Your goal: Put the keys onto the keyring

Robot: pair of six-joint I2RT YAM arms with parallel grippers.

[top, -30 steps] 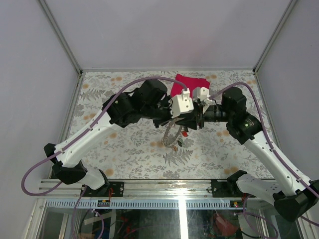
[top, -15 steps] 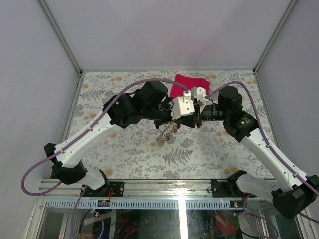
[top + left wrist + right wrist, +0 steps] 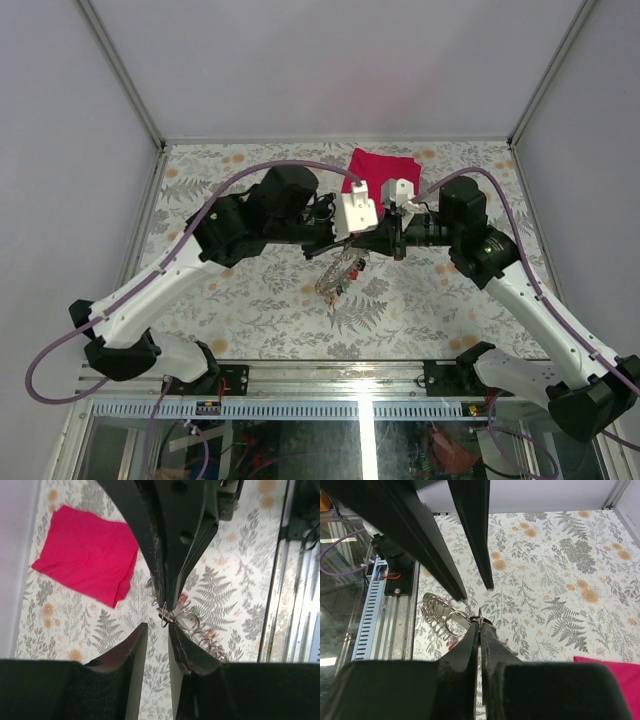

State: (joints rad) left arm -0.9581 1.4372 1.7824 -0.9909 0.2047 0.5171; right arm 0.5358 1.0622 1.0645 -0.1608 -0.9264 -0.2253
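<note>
Top external view: the left arm (image 3: 170, 275) and right arm (image 3: 530, 295) both bend inward over the fern-patterned table (image 3: 250, 310). Their wrists meet nose to nose just on the near side of the red cloth (image 3: 385, 168). The right gripper (image 3: 479, 621) is pinched tight on one thin loop of the keyring (image 3: 191, 624), a bunch of metal rings trailing nearer than the cloth. The left gripper (image 3: 156, 629) faces it with jaws a little apart, gripping nothing, its tips just beside that loop. Keys (image 3: 184, 600) with red and green heads sit among the rings, partly hidden behind the right gripper's dark fingers (image 3: 172, 555).
</note>
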